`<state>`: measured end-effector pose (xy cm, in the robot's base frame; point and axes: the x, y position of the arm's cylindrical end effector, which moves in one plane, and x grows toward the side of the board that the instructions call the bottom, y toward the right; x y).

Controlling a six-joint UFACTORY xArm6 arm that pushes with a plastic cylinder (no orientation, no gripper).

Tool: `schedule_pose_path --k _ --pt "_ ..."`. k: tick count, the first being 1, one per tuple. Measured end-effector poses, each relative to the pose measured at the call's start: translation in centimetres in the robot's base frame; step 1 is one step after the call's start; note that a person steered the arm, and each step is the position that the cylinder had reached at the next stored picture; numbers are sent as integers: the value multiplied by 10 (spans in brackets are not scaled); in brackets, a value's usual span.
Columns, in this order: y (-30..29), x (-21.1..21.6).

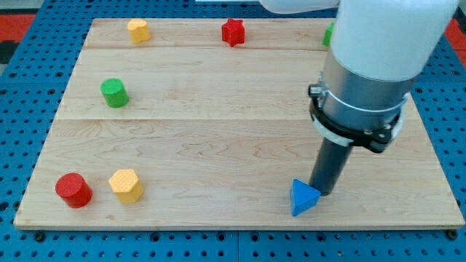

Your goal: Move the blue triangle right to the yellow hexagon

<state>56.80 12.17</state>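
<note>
The blue triangle (pixel 303 197) lies near the board's bottom edge, right of centre. My tip (pixel 322 192) stands right against its right side, touching or nearly touching it. The yellow hexagon (pixel 125 185) sits far to the view's left near the bottom edge, next to a red cylinder (pixel 73 190). The arm's white and grey body hangs over the view's upper right.
A green cylinder (pixel 113 92) stands at the left middle. A second yellow block (pixel 138 30) and a red star (pixel 233 32) sit along the top edge. A green block (pixel 329 33) is mostly hidden behind the arm. The wooden board (pixel 218 124) rests on a blue pegboard.
</note>
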Motion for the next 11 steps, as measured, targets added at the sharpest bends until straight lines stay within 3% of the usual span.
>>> schedule_pose_path --k 1,3,5,6,7,8,9,10,11 --pt "19 21" --pt "-152 7" --pt "-77 -17" --pt "-129 -45" --pt "-207 -44" --pt "-160 -47" --pt "-26 -56" --pt "96 -93" --pt "128 -132"
